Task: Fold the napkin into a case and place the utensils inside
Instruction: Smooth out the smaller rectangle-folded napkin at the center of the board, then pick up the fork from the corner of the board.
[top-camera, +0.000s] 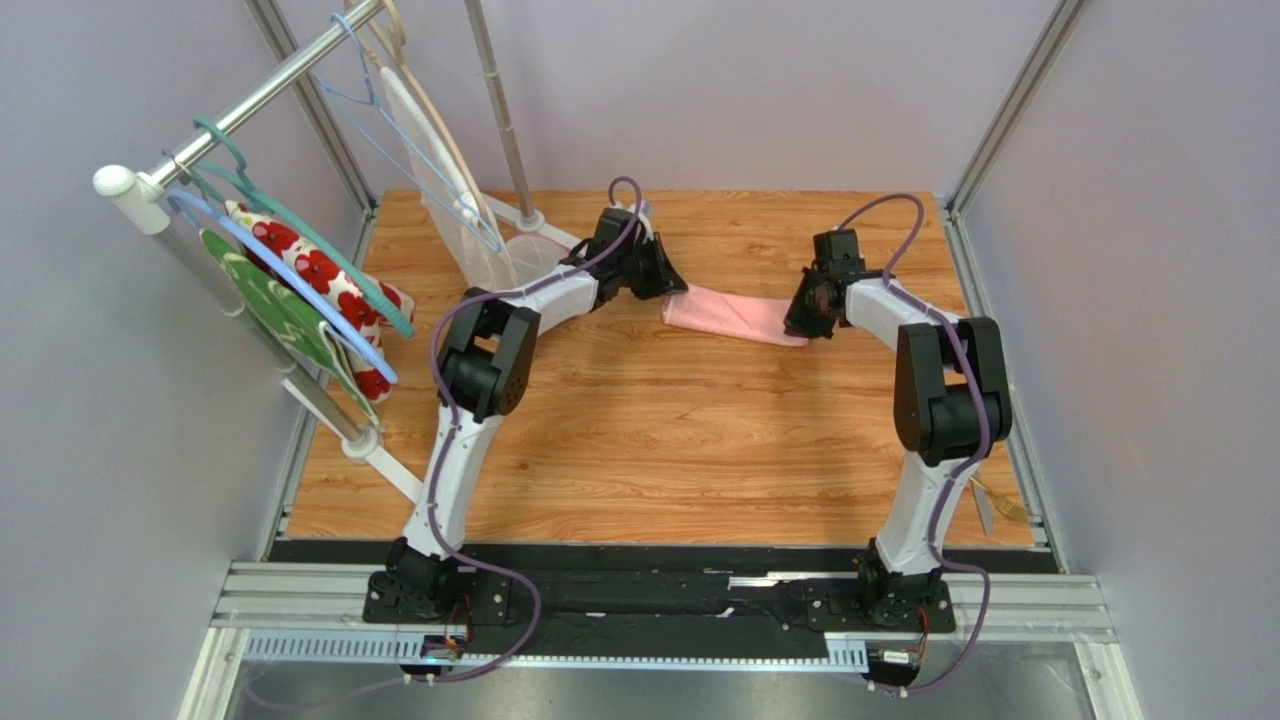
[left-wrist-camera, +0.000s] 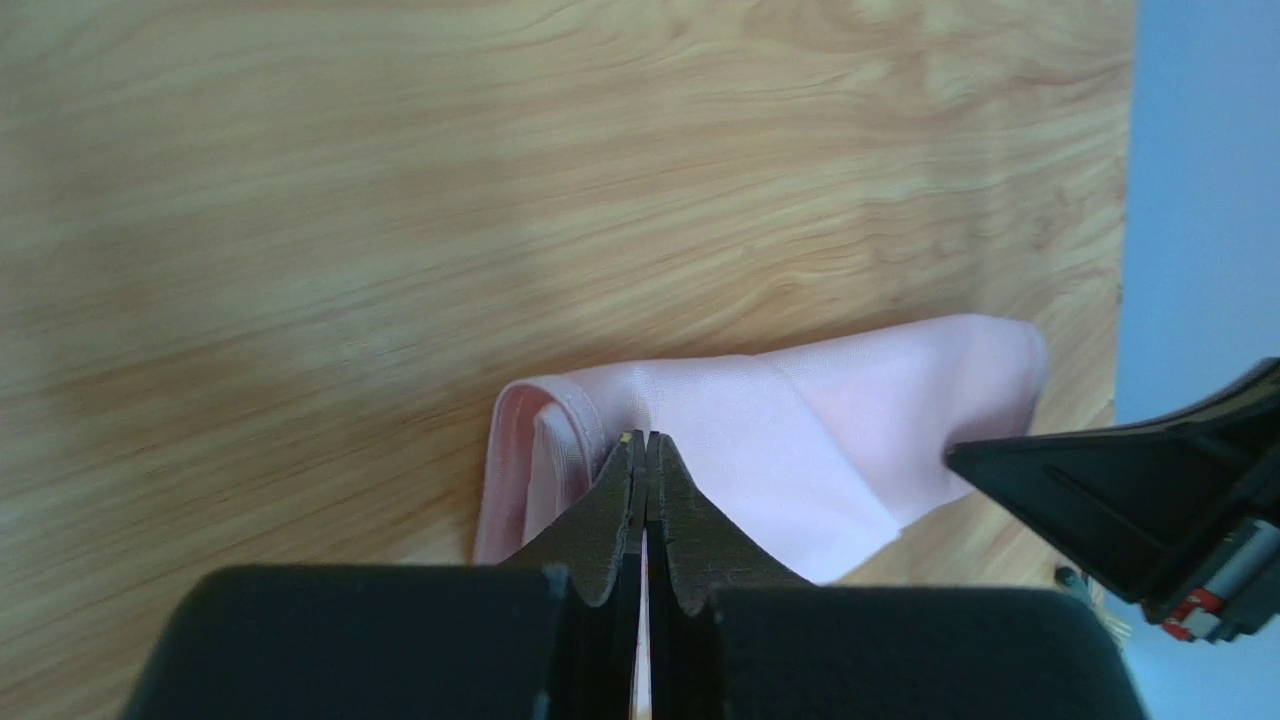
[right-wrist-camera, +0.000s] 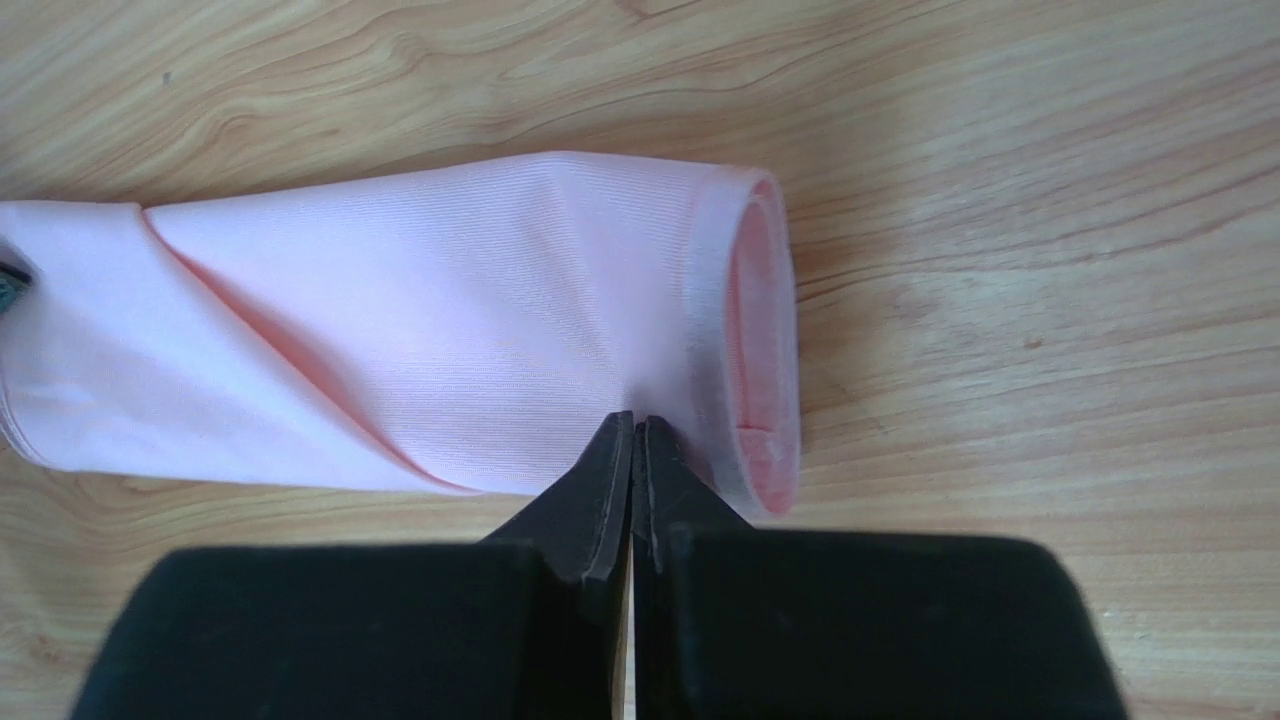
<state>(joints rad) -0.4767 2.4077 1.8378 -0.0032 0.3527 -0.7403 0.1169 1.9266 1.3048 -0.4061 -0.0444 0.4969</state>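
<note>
Two ends of the folded napkin (top-camera: 736, 315), lying far-centre on the table (top-camera: 631, 450), are pinched: left gripper (left-wrist-camera: 646, 443) and right gripper (right-wrist-camera: 633, 423) press jaws together on cloth, likely tensioning it for folding.

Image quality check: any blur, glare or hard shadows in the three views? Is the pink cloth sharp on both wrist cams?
Top external: even light, sharp, only soft shadows on the table. Left wrist: wood grain soft and washed out toward the upper left, napkin acceptably sharp, left gripper near-black with little detail. Right wrist: sharpest, cloth weave and grain crisp, right gripper dark, no glare.
</note>
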